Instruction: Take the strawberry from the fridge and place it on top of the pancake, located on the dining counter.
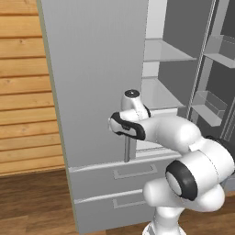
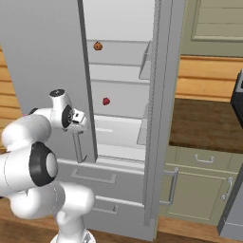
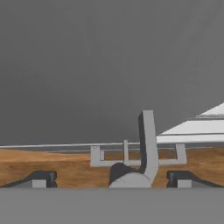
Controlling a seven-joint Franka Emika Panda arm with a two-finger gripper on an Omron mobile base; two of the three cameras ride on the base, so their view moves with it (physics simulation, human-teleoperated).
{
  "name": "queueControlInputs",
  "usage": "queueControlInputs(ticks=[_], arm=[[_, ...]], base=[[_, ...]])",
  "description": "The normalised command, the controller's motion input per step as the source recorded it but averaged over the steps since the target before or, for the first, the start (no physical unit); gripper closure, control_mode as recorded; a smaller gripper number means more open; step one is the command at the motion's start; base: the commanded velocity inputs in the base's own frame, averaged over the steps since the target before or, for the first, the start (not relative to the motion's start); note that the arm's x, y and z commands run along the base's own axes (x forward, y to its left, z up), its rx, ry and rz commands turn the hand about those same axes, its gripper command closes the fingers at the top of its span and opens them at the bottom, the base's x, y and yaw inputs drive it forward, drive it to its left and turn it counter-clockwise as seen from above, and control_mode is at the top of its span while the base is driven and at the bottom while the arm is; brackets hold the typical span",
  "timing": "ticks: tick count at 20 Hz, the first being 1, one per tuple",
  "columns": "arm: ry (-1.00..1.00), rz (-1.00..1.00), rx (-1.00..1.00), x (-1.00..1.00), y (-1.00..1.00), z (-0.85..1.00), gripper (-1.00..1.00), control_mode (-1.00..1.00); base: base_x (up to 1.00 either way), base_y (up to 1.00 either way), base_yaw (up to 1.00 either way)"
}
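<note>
The strawberry (image 2: 106, 101) lies on a white middle shelf inside the fridge (image 1: 92, 69), whose right door stands wide open. My gripper (image 2: 78, 127) is open at the upper end of the left door's vertical bar handle (image 1: 127, 149), well left of and below the berry. In the hand view the handle (image 3: 148, 144) rises between my spread fingertips (image 3: 40, 179), and nothing is held. The pancake and the dining counter are out of view.
An orange-brown ball (image 2: 98, 46) sits on the upper shelf. Two fridge drawers (image 1: 114, 183) lie below the doors. The open right door (image 2: 159, 118) stands edge-on beside a wall counter (image 2: 204, 118) with green cabinets. A wood-plank wall (image 1: 23, 92) is at the left.
</note>
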Motion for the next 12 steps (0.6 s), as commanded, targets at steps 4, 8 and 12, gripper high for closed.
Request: queueControlInputs(ticks=[4,8,12], arm=[[-0.01,-0.02,0.0,0.3,0.0,-0.35,-1.0,-1.0],[-0.01,0.0,0.0,0.05,-0.03,-0.36,-1.0,-1.0],[0.0,0.0,0.0,0.0,-0.01,-0.35,-1.0,-1.0]], base=[[0.0,0.0,0.0],[0.0,0.0,0.0],[0.0,0.0,0.0]])
